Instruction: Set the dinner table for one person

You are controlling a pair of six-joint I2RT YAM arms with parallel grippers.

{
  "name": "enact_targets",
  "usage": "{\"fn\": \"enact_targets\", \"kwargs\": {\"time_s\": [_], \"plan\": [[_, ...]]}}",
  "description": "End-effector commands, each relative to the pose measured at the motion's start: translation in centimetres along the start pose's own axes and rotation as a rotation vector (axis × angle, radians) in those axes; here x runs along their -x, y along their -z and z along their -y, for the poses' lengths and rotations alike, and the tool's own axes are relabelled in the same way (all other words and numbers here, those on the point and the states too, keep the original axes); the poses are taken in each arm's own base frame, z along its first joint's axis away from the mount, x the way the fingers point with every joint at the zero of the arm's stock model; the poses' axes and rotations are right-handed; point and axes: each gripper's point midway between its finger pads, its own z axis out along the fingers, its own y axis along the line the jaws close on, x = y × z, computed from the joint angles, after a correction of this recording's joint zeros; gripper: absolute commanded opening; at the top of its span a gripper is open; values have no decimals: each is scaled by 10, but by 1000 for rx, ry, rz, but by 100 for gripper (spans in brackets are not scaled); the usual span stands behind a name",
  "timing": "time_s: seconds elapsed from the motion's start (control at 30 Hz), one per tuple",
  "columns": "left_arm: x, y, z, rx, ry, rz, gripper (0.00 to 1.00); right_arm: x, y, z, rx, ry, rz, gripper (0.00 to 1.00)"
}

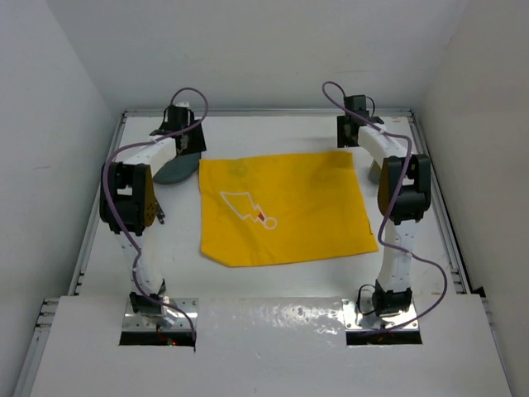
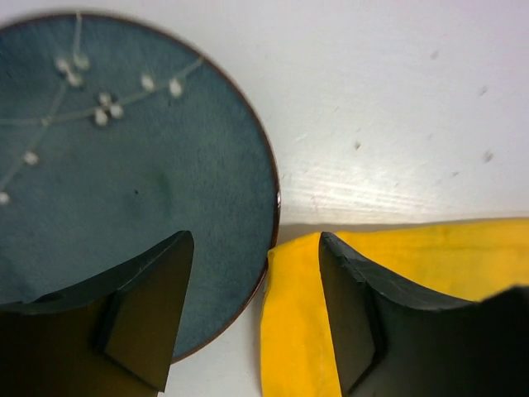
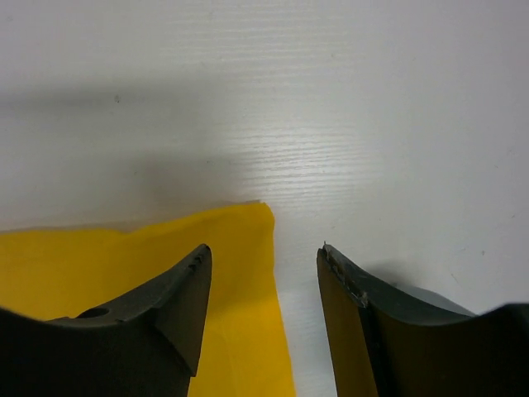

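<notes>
Hanging with its two fingers apart and nothing between them, the left pincer [image 2: 256, 248] is over the rim of a blue plate [image 2: 124, 165] and a corner of the yellow cloth [image 2: 446, 256]. The right pincer [image 3: 264, 252] is apart too and holds nothing, above the cloth's other far corner. From the top, the plate sits at ten o'clock from the cloth and the right pincer at two o'clock. The white dinner table [image 1: 178, 240] lies under everything.
</notes>
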Motion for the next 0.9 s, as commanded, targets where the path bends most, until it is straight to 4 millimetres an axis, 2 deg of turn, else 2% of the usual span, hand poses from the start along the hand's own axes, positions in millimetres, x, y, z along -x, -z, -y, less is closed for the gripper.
{"fn": "enact_targets", "kwargs": {"time_s": [0.0, 0.03, 0.07, 0.1, 0.13, 0.17, 0.2, 0.23, 0.27, 0.3, 0.33, 0.37, 0.4, 0.43, 0.47, 0.5, 0.53, 0.57, 0.6, 0.63, 0.67, 0.7, 0.73, 0.77, 0.87], "plan": [[61, 44, 21, -54, -24, 151, 60, 51, 52, 14, -2, -60, 155, 54], [71, 64, 26, -68, -9, 182, 61, 41, 57, 13, 4, -68, 141, 54], [72, 73, 29, -73, -3, 189, 61, 39, 65, 13, 9, -100, 145, 54], [57, 79, 32, -57, -6, 162, 61, 36, 75, 13, 14, -117, 153, 54], [58, 99, 33, -56, 39, 180, 61, 24, 92, 14, 17, -139, 152, 54], [29, 100, 29, -31, 52, 115, 61, 17, 100, 14, 17, -152, 157, 53], [28, 120, 29, -42, 118, 135, 61, 0, 115, 15, 9, -157, 152, 53], [14, 126, 28, -47, 139, 117, 61, -8, 122, 14, 11, -179, 155, 53], [-25, 121, 26, -57, 148, 48, 61, -15, 129, 13, 14, -186, 157, 53], [-27, 141, 27, -89, 189, 76, 61, -23, 137, 6, 25, -179, 159, 53], [-42, 146, 25, -97, 201, 63, 61, -40, 146, 8, 24, -184, 152, 53], [-77, 143, 19, -88, 203, 1, 61, -50, 151, 8, 9, -183, 142, 53], [-80, 158, 19, -106, 225, 25, 61, -73, 152, 4, 4, -165, 106, 53], [-93, 161, 17, -106, 229, 12, 61, -80, 157, 4, -1, -189, 98, 53], [-123, 160, 14, -103, 223, -39, 61, -91, 165, 6, -3, -195, 80, 53], [-127, 168, 15, -121, 242, -27, 61, -114, 163, 5, -11, -183, 36, 53], [-139, 169, 15, -129, 246, -44, 61, -128, 165, 4, -16, -192, 9, 53], [-163, 166, 12, -129, 251, -88, 61, -136, 168, 4, -9, -196, 3, 54], [-157, 171, 15, -143, 278, -65, 62, -164, 164, 5, -16, -183, -46, 54], [-179, 167, 10, -132, 290, -109, 63, -175, 164, 6, -21, -193, -58, 54], [-192, 166, 9, -136, 307, -127, 63, -183, 166, 9, -27, -206, -58, 54], [-197, 166, 9, -137, 316, -132, 64, -207, 164, 11, -39, -208, -95, 54], [-208, 164, 5, -127, 324, -147, 64, -212, 163, 10, -31, -212, -91, 54], [-208, 163, 5, -133, 335, -137, 64, -224, 164, 8, -14, -212, -102, 55], [-221, 161, 8, -154, 336, -178, 65, -237, 163, 9, -19, -215, -117, 54]]}}
